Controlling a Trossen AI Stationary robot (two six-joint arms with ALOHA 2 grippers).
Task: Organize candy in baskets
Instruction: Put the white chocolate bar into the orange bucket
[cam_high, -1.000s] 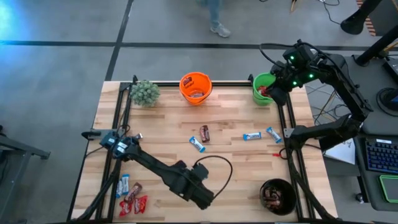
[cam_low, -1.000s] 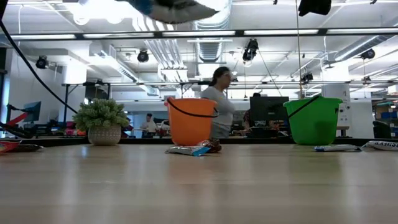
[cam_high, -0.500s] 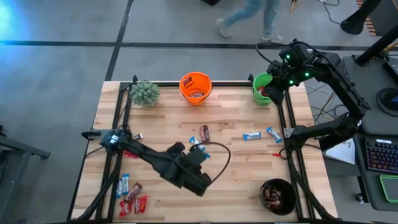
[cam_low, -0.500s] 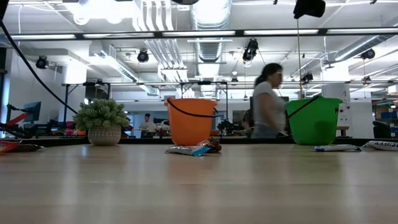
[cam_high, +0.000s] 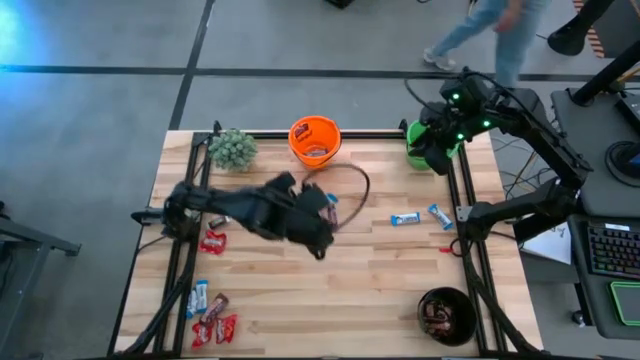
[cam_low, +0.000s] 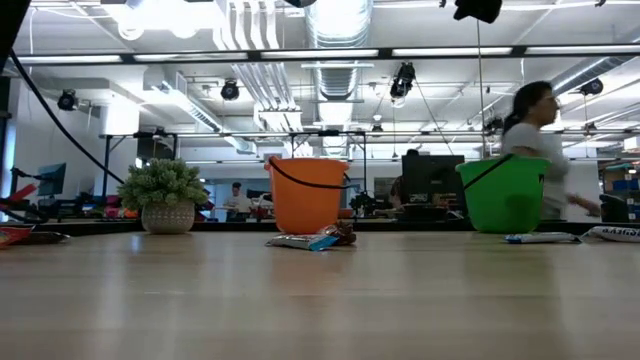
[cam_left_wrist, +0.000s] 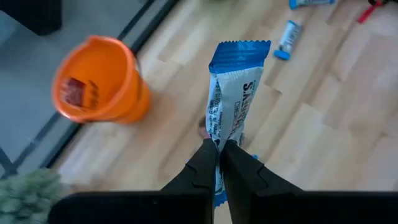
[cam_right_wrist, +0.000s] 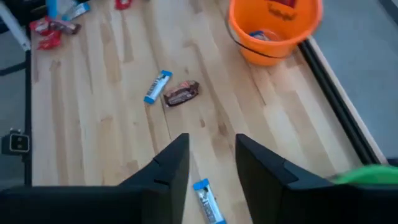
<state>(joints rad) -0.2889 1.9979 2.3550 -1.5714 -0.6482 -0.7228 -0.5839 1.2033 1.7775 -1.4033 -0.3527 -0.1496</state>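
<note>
Pressed together on the lower end of a light blue-and-white candy bar (cam_left_wrist: 235, 106), the left gripper's (cam_left_wrist: 221, 152) jaws hold it upright and clear of the table, which keeps the wrapper free for the right gripper to take. That gripper sits over the middle of the table (cam_high: 300, 300) in the high view, near the orange basket (cam_high: 314, 140), but the carry looks aimed at the right gripper (the basket already holds some candy, a red wrapper among it). A small heap of candy (cam_high: 210, 320) waits at the table's near left corner and a red bar (cam_high: 212, 241) lies beside the left arm, all unsorted. Right of centre, 2 more blue-and-white bars (cam_high: 405, 219) lie flat on the wood. At the far right corner the right gripper (cam_right_wrist: 211, 168) hangs above the green basket (cam_high: 422, 143), jaws spread and holding nothing, probably opening to take the bar from the left gripper. The black basket (cam_high: 446, 315) stands at the near right corner with dark bars inside.
</note>
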